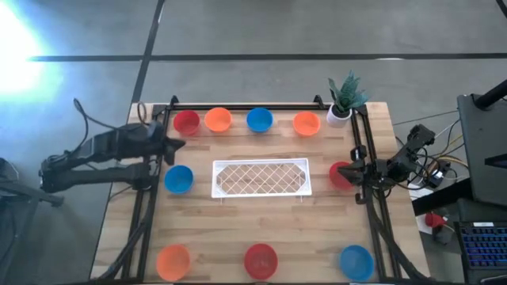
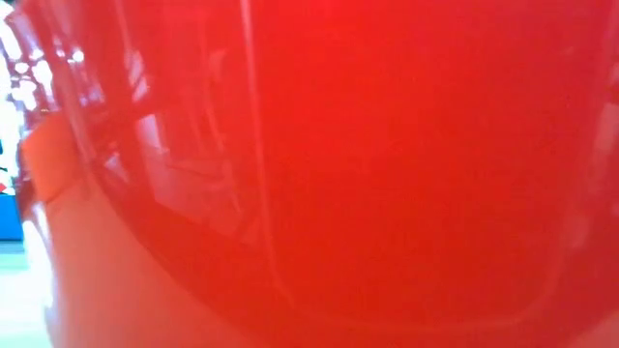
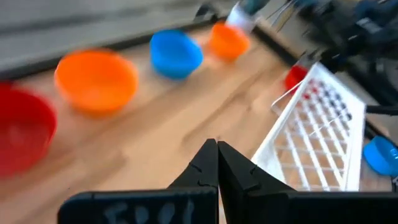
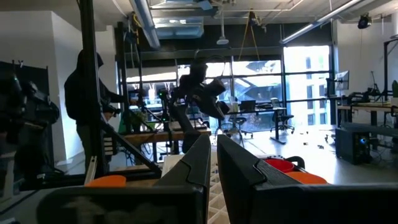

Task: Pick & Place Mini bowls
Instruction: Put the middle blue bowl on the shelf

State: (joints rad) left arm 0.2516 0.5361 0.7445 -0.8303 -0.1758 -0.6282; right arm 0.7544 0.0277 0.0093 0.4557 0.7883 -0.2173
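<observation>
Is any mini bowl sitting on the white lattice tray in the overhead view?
No. The white lattice tray holds nothing; the nearest bowls, a blue bowl and a red bowl, lie beside its ends.

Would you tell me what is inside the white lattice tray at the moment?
Nothing: the white lattice tray holds no bowl, and the wooden table shows through its mesh. Nothing covers it from above.

The high view looks straight down on the whole table (image 1: pixel 261 226). The low view sits pressed against a red bowl (image 2: pixel 368 164). Both wrist views share the white tray (image 3: pixel 317 137).
</observation>
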